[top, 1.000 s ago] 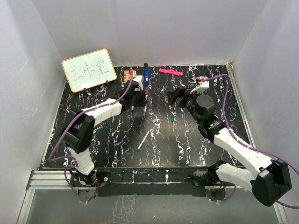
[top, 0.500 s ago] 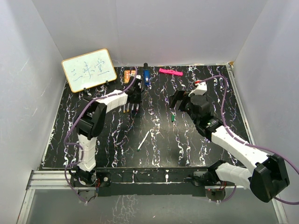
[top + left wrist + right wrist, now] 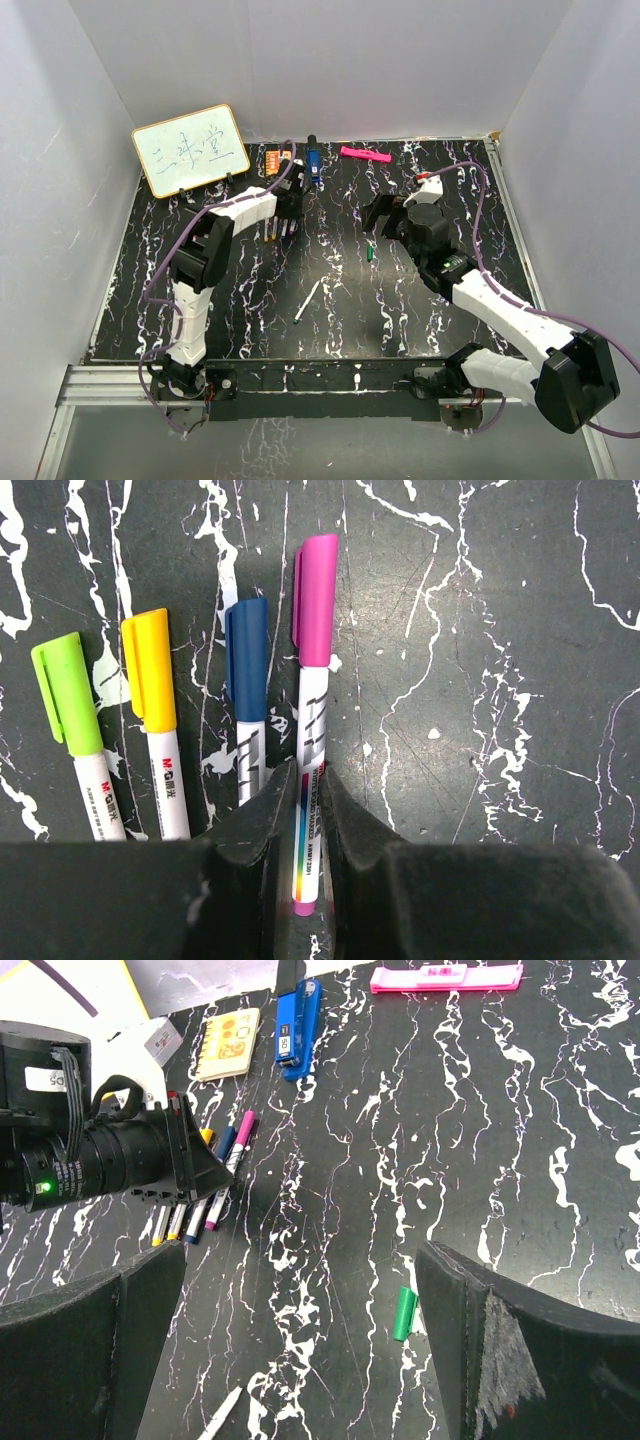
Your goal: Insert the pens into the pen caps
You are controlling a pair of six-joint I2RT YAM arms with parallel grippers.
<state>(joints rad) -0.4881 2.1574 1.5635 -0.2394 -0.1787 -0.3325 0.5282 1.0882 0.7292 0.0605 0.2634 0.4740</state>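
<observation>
Four capped white pens lie side by side in the left wrist view, with green point(image 3: 70, 705), yellow point(image 3: 152, 695), blue point(image 3: 246, 680) and magenta point(image 3: 314, 630) caps. My left gripper point(image 3: 308, 772) is shut on the barrel of the magenta-capped pen, low at the table; it is at the back left in the top view point(image 3: 283, 222). A loose green cap point(image 3: 403, 1314) lies near my right gripper point(image 3: 300, 1260), which hangs wide open and empty above the table point(image 3: 385, 215). An uncapped white pen point(image 3: 307, 301) lies alone mid-table.
A whiteboard point(image 3: 190, 150) leans at the back left. An orange block point(image 3: 277, 158), a dark blue block point(image 3: 313, 165) and a pink bar point(image 3: 364, 154) lie along the back edge. White walls enclose the table.
My left gripper has carried the magenta-capped pen left and down beside the other three capped pens. The right gripper lowered slightly, then held still.
</observation>
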